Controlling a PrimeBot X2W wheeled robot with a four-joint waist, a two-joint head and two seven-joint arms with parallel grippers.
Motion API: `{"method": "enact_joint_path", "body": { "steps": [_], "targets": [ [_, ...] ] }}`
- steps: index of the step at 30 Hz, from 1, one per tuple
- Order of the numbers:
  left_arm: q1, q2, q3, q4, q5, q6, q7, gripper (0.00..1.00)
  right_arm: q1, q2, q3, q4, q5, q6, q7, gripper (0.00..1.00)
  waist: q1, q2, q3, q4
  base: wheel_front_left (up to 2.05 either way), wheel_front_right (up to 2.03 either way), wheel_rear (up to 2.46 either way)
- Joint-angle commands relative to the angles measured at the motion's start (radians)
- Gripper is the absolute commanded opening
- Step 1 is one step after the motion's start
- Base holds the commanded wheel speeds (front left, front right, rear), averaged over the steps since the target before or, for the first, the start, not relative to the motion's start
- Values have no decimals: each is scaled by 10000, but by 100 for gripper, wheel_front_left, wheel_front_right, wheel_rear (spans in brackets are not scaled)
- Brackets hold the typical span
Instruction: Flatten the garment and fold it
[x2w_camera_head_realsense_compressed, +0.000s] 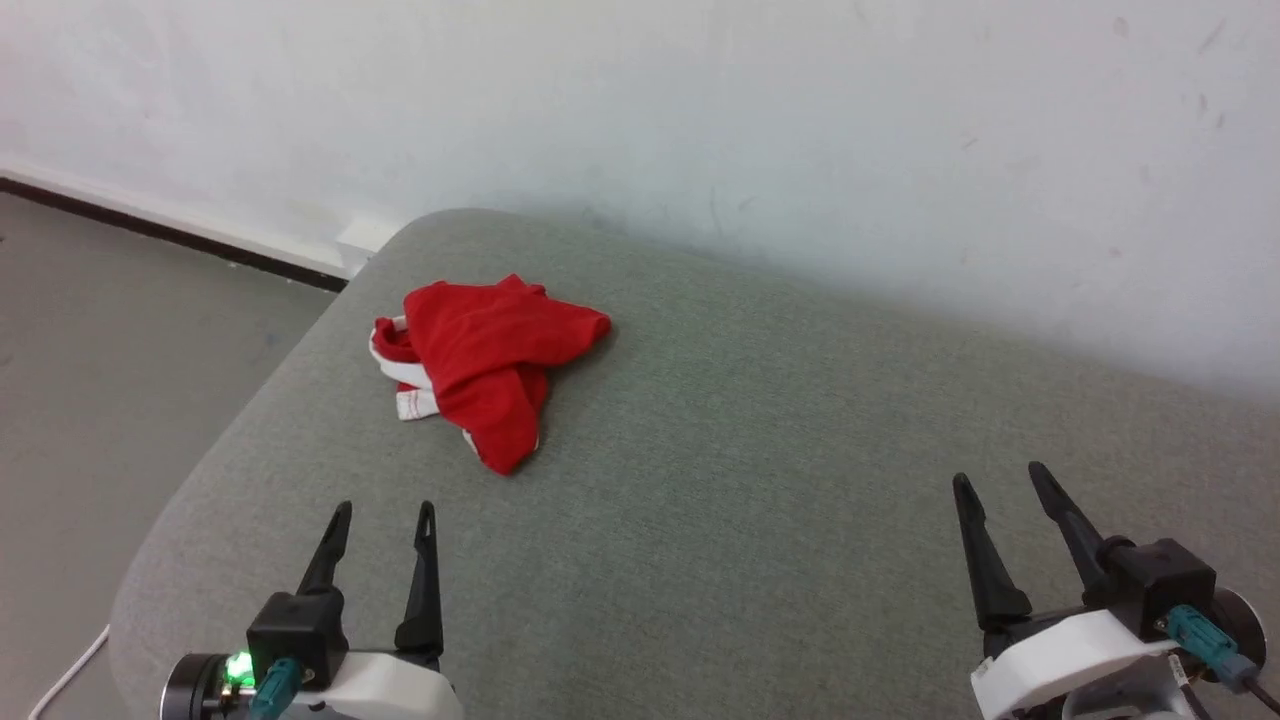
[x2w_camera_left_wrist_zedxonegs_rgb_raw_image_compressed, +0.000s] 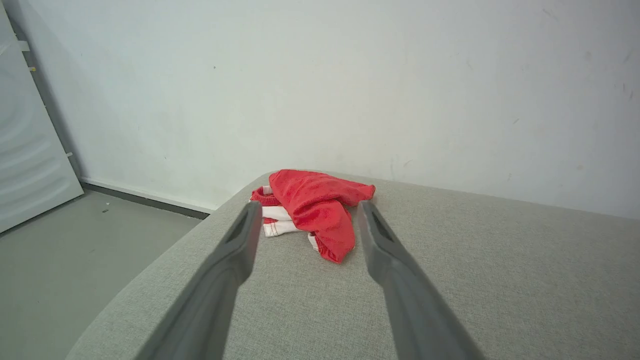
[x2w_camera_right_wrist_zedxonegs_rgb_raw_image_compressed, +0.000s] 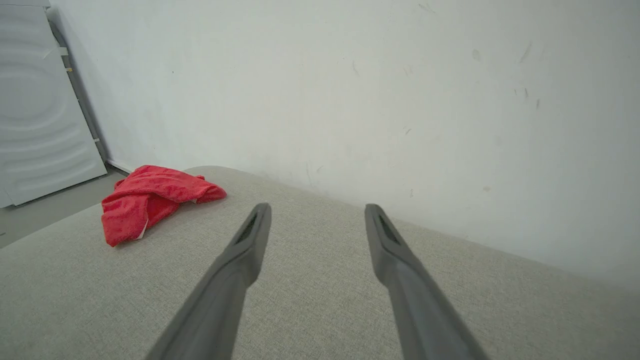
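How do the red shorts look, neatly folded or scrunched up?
Scrunched up. The shorts lie in a crumpled heap on the grey cushion, neither spread flat nor folded.

Red garment (x2w_camera_head_realsense_compressed: 485, 362) lies crumpled, white trim showing, on grey cushion (x2w_camera_head_realsense_compressed: 760, 480)

The garment (x2w_camera_head_realsense_compressed: 490, 370): thin red cloth, matt, soft and creased, white trim with visible stitching at the hem. The seat cushion (x2w_camera_head_realsense_compressed: 750, 480): grey-green woven upholstery, matt, slightly coarse weave. The wall (x2w_camera_head_realsense_compressed: 800, 120) on the far side: white paint, matt, scuffed and marked in spots. The floor (x2w_camera_head_realsense_compressed: 120, 360) at left: grey, smooth, dull finish. The left gripper (x2w_camera_head_realsense_compressed: 386, 506) and right gripper (x2w_camera_head_realsense_compressed: 1000, 472): dark matt fingers, smooth, plastic-looking; white smooth plastic housings with slight gloss, black matt blocks on top. The panel (x2w_camera_left_wrist_zedxonegs_rgb_raw_image_compressed: 30, 150) at far left: white, smooth, embossed ripples, faint sheen.
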Motion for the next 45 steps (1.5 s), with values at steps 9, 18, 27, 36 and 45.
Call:
{"method": "enact_joint_path", "body": {
  "steps": [9,18,27,36,45],
  "targets": [
    [160,-14,-90,-29,-70,-19,-310,100,95,27,57,95,234,-13,-304,100,1,0,56,655,0,0,0],
    [220,-22,-171,-17,-108,-2,-499,100,148,31,95,148,327,-15,-492,100,1,0,65,1075,0,0,0],
    [292,-29,-265,-15,-139,13,-666,100,212,34,125,201,432,-16,-659,100,1,0,17,1483,0,0,0],
    [410,-34,-245,-48,-166,11,-854,100,248,38,177,295,571,-18,-847,100,1,0,-27,1897,0,0,0],
    [518,-41,-271,22,-280,0,-1042,100,284,41,-83,528,588,-19,-1035,100,1,0,1,2150,0,0,0]
  ]
}}
